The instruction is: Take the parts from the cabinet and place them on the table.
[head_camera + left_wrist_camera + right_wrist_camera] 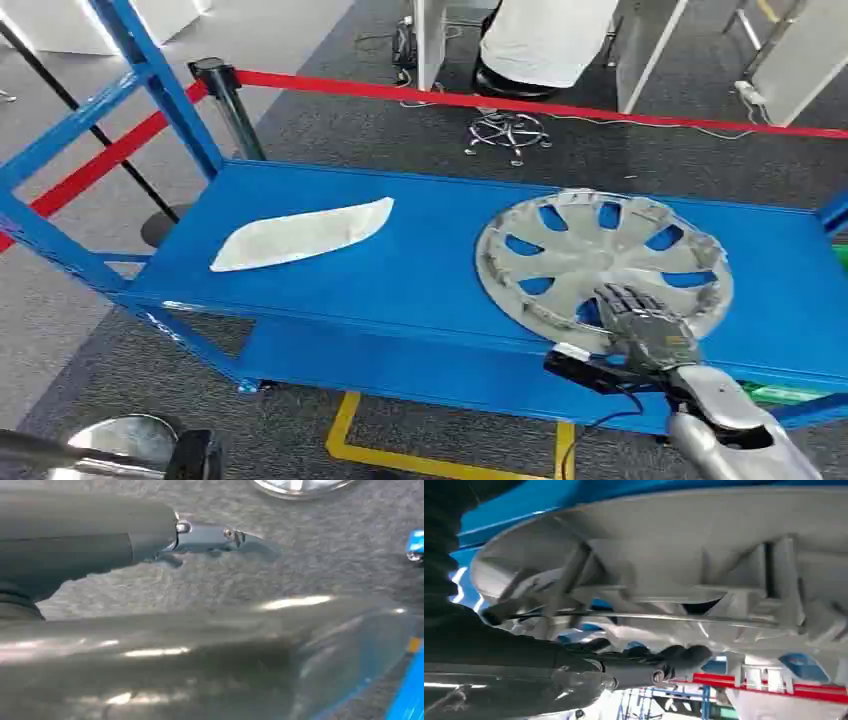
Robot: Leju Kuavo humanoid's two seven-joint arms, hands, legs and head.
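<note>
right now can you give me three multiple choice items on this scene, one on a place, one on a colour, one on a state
1. Where does the wheel cover lie?
A. on the floor under the shelf
B. on the top shelf of the blue cart, toward the robot's right
C. on the office chair

2. What colour is the barrier tape stretched behind the cart?
A. red
B. yellow
C. green

3. What is the right hand doing?
A. hanging away from the cart
B. holding the white curved part
C. reaching over the near rim of the wheel cover

Answers:
1 B, the head view shows the cover lying on the blue shelf's right half.
2 A, the band running from the black post is red.
3 C, the head view shows the hand over the cover's near rim, and the right wrist view shows its fingers above the cover's inner side.
</note>
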